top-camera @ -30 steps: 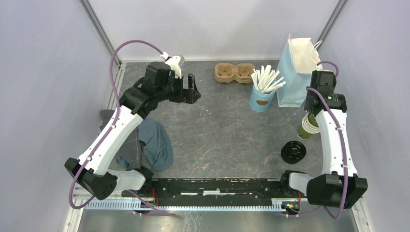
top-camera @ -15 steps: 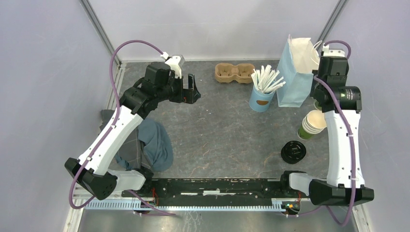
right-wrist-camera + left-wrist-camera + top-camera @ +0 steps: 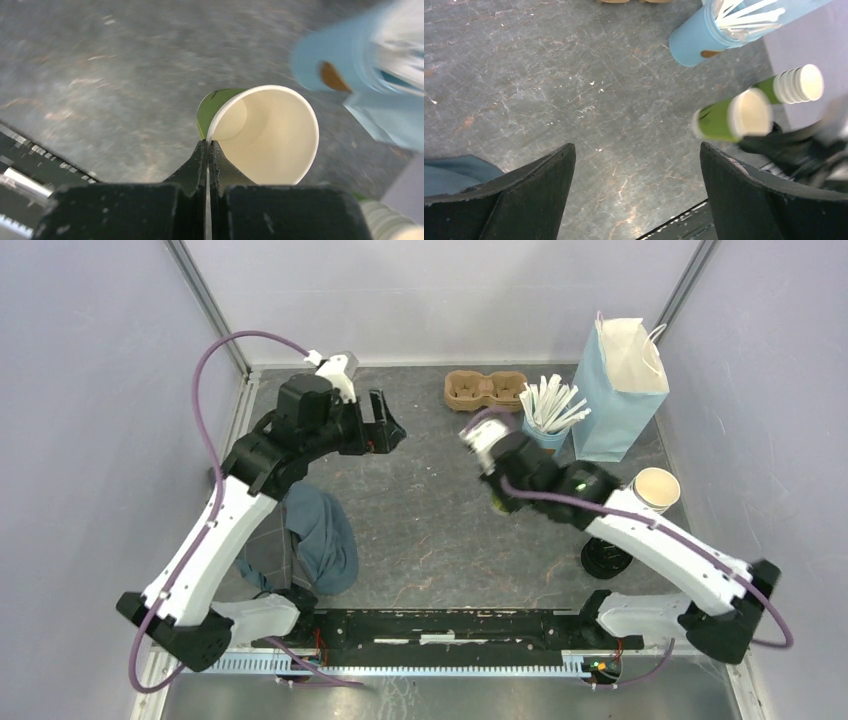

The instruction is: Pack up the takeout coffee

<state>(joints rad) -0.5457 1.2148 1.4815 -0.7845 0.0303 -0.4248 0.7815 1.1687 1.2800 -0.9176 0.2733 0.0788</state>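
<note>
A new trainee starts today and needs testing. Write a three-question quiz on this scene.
1. True or false: the left hand is shut.
2. The right hand pinches the green paper cup by its: A) rim B) base C) middle.
3. Fill in: the held cup is ___ inside.
Key: 1 false; 2 A; 3 empty.
</note>
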